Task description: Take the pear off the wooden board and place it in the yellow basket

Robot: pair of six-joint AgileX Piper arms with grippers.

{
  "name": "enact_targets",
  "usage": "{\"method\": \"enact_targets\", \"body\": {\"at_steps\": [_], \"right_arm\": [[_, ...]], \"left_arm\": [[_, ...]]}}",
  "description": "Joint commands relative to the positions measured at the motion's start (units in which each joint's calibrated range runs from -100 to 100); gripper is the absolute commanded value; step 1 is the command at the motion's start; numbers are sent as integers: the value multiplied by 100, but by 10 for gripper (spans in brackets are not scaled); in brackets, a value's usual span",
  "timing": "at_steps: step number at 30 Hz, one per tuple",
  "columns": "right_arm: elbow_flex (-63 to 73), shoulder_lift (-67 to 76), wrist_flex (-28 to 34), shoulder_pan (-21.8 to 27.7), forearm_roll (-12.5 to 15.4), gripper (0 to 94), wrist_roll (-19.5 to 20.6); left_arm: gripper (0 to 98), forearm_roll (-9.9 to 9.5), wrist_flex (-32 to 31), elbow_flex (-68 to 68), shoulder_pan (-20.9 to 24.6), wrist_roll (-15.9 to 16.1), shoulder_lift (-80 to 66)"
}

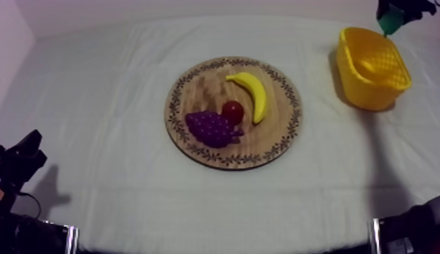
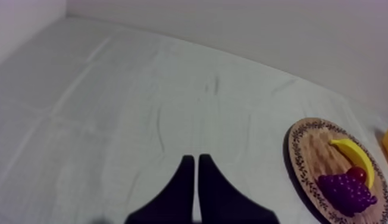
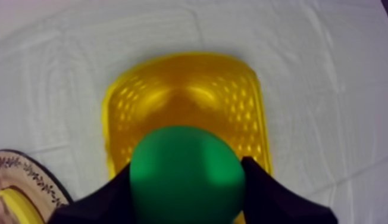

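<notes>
Currently: right tool (image 3: 188, 165), fingers closed round one green pear (image 3: 187, 179), held above one yellow basket (image 3: 184, 65) and well clear of the wooden board (image 1: 196, 88). Step in hand, as judged: the release. Best done by centring the pear over the basket's hollow, lowering it between the walls, then opening, so it cannot bounce out. Left tool (image 2: 193, 179): fingers together, holding nothing, at the worktop's (image 2: 113, 107) left side. Count: one board, bearing one banana (image 1: 253, 91), one bunch of grapes (image 1: 210, 128), one small red fruit (image 1: 233, 110); two tools.
</notes>
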State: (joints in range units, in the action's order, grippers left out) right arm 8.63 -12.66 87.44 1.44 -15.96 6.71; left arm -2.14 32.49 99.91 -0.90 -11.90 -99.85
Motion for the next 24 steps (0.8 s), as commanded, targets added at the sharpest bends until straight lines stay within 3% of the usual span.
{"method": "enact_targets", "body": {"at_steps": [1, 14, 24], "right_arm": [[-55, -68, -62, 67, 5, 346, -11], [-410, -1031, -657, 165, -49, 402, 24], [-449, -1693, -642, 185, 230, 769, -181]], "left_arm": [[1, 1, 0, -2, 0, -3, 2], [1, 1, 0, -2, 0, -5, 2], [1, 1, 0, -2, 0, -5, 2]]}}
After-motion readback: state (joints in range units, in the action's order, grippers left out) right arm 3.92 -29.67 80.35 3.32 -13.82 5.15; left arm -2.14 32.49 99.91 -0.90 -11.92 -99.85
